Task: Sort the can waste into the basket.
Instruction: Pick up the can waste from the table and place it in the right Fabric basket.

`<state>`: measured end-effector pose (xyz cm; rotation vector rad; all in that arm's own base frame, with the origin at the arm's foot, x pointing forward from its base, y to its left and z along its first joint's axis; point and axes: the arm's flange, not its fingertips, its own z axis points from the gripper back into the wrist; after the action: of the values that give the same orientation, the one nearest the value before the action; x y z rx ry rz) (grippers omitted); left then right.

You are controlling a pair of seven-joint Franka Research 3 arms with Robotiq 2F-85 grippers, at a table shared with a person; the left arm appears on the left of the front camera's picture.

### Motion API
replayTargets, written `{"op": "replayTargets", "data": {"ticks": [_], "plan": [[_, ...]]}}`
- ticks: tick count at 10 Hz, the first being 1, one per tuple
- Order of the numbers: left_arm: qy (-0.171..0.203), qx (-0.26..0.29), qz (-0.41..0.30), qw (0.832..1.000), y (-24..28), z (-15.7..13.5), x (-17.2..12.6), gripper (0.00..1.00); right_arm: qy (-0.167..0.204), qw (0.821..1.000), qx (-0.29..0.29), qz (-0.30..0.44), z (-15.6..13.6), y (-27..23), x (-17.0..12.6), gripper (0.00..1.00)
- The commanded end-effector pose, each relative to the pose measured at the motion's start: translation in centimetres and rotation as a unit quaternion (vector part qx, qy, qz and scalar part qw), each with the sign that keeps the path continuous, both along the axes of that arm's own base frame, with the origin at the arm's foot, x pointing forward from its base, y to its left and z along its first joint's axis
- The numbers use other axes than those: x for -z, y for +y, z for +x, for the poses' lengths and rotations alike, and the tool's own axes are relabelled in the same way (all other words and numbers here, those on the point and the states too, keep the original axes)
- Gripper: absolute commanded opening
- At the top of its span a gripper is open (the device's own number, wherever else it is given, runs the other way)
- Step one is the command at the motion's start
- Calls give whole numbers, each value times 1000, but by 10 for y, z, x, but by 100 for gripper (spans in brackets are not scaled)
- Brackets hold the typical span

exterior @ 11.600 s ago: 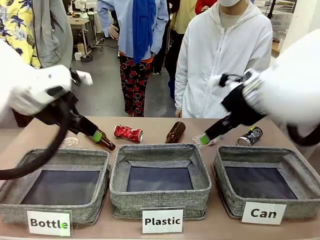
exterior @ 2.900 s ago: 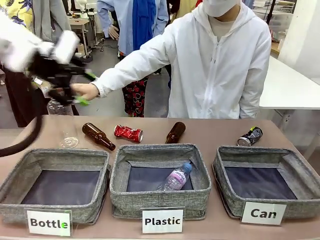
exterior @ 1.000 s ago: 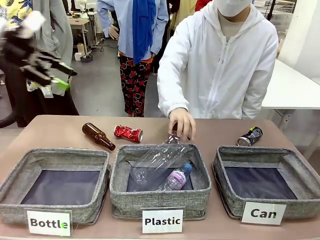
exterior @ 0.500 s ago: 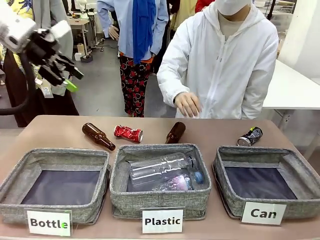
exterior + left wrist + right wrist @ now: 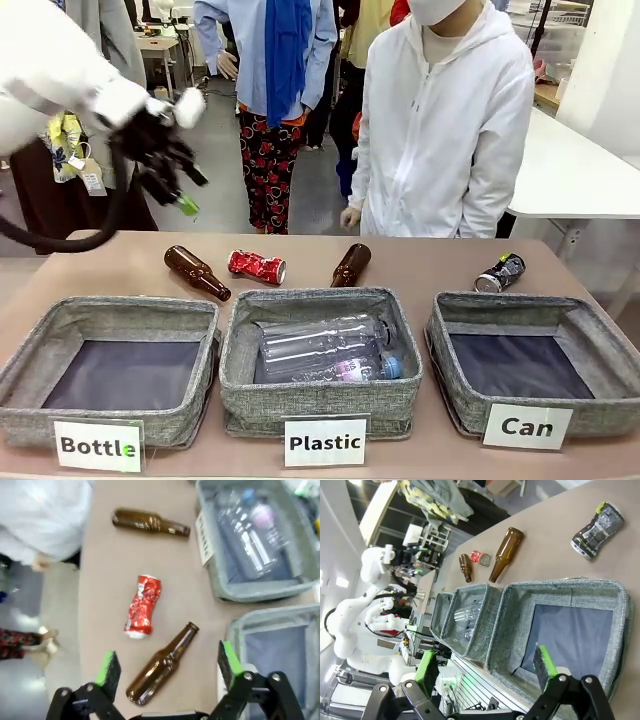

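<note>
Red can (image 5: 257,266): crushed, lying on the counter (image 5: 420,262) between two brown bottles (image 5: 197,272); the left wrist view looks straight down on it.
Black can (image 5: 499,272): on the counter, just behind the Can basket (image 5: 520,303).
Left jaws: wide, empty, raised above the counter's left end.
Right jaws: wide, empty; their wrist view faces that basket.

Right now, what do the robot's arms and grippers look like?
The left arm has a smooth white shell, with a black cable trailing from it. The left gripper and right gripper are black, two-fingered, with bright green pads at the tips.
</note>
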<state>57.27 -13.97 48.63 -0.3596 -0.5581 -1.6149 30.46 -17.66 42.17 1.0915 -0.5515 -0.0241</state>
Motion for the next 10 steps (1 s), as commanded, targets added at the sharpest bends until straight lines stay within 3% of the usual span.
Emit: {"op": "replayTargets", "data": {"ticks": [1, 4, 5, 10], "plan": [[12, 42, 52, 998, -25, 40, 16, 100, -19, 1000, 0, 6, 2, -1, 0, 100], [-2, 47, 120, 992, -78, 69, 66, 100, -19, 1000, 0, 6, 2, -1, 0, 100], [11, 69, 130, 989, -92, 75, 78, 100, -19, 1000, 0, 6, 2, -1, 0, 100], [40, 25, 189, 981, -130, 92, 134, 100, -19, 1000, 0, 6, 2, -1, 0, 100]]}}
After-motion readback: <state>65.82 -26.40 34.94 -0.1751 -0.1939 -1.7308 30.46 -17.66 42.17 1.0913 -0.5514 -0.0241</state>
